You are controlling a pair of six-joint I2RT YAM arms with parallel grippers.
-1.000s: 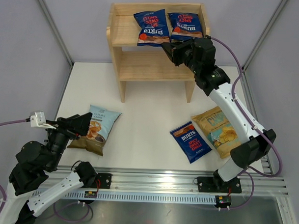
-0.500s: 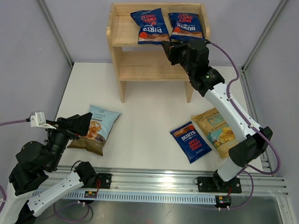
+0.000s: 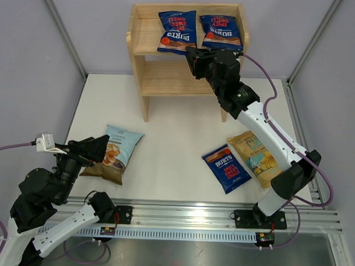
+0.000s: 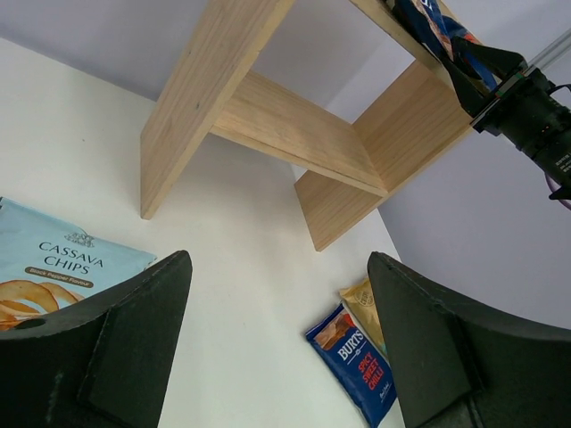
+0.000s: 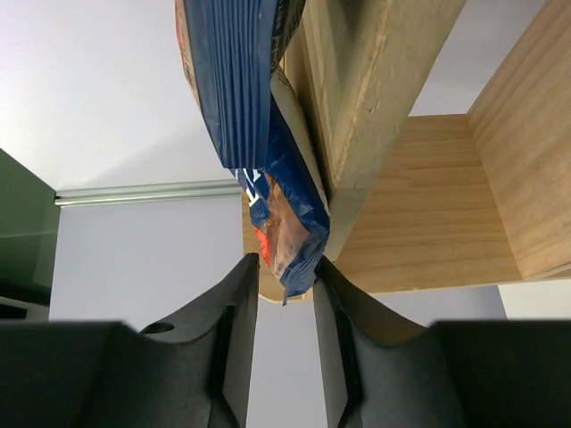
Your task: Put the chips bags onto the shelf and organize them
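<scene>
From above, the wooden shelf (image 3: 167, 80) is standing at the far side of the white bench (image 3: 172, 127). Two dark blue bags are lying side by side on its top level, the left dark blue bag (image 3: 177, 31) and the right dark blue bag (image 3: 222, 30). The right claw (image 3: 190, 59) is reaching to the front edge of that level, right at the near end of the left dark blue bag. A third dark blue bag (image 3: 226, 168) is lying on the bench, touching the tan bag (image 3: 255, 153). The pale blue bag (image 3: 114, 153) is lying near the left claw (image 3: 95, 149).

From the left wrist, the left claw (image 4: 278, 267) is spread wide open, holding nothing and hanging above the bench. The pale blue bag (image 4: 53, 276) is showing beside one finger.

From the right wrist, the end of the left dark blue bag (image 5: 285, 250) is hanging between the fingers (image 5: 236, 348) of the right claw (image 5: 285, 267). The gap is narrow, and I cannot tell if they are pinching it.
</scene>
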